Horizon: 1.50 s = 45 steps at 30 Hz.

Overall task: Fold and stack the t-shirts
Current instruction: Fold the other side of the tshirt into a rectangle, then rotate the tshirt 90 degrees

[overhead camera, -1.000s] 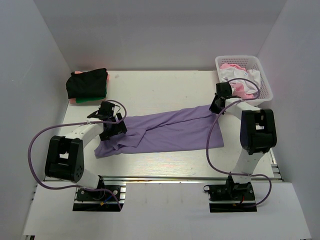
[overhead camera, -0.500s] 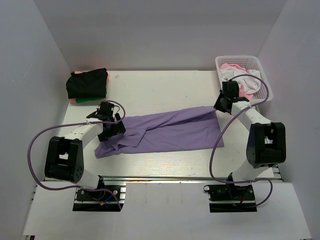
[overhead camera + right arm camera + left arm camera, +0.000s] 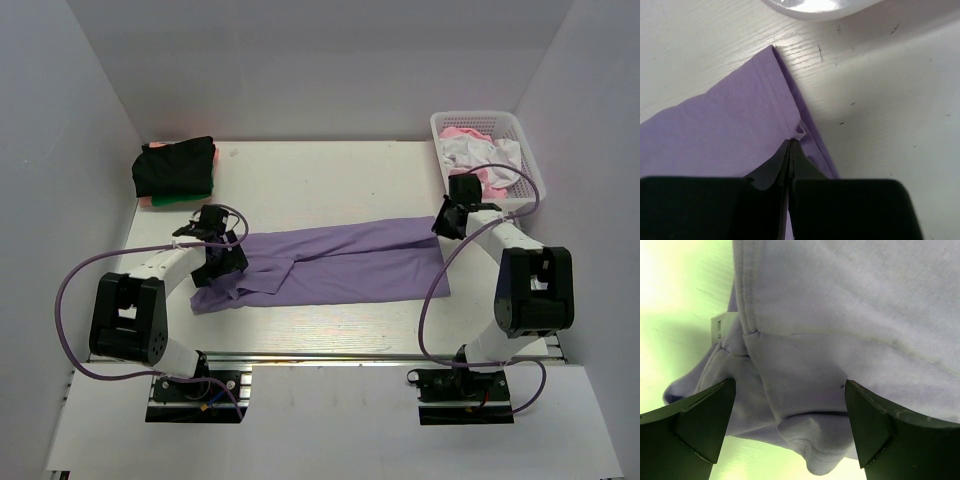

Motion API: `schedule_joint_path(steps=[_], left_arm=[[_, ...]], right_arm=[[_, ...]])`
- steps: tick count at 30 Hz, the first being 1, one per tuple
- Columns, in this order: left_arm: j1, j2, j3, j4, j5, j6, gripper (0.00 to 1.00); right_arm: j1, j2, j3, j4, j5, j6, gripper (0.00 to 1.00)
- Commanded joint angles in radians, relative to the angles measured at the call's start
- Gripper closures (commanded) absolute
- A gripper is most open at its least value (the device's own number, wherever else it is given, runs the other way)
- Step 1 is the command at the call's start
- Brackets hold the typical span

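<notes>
The lavender t-shirt (image 3: 340,262) lies stretched across the table's middle. My left gripper (image 3: 217,262) is open over its bunched left end; the wrist view shows the folded sleeve cloth (image 3: 830,440) and the white neck label (image 3: 719,327) between the spread fingers (image 3: 695,427). My right gripper (image 3: 449,222) is shut on the shirt's right hem (image 3: 790,127) near its far corner, low over the table. Folded black (image 3: 172,165), green and pink shirts are stacked at the back left.
A white lattice basket (image 3: 528,170) with pink and white clothes (image 3: 478,155) stands at the back right, just behind my right gripper; its rim (image 3: 815,7) shows in the right wrist view. White walls enclose the table on three sides.
My right gripper has pulled the shirt's right edge to the right and toward the near side, drawing the cloth flatter. My left gripper has shifted slightly toward the near side at the left end.
</notes>
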Motion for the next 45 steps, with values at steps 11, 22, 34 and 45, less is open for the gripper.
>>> schedule_joint_path(steps=[11, 22, 34, 45], left_arm=[[0.003, -0.034, 0.150, -0.011, -0.049, -0.021, 0.00], [-0.015, 0.075, 0.165, 0.195, 0.271, 0.051, 0.00], [0.005, 0.533, 0.517, 0.207, 0.330, 0.141, 0.00], [-0.059, 1.393, 1.575, 0.561, 0.817, 0.004, 0.00]], right_arm=[[-0.014, -0.041, 0.011, -0.024, 0.019, -0.027, 0.10], [-0.005, -0.032, -0.030, 0.171, -0.433, -0.093, 0.10], [0.024, 0.143, -0.102, 0.197, -0.503, -0.047, 0.10], [0.309, -0.237, -0.498, -0.121, -0.747, -0.175, 0.10]])
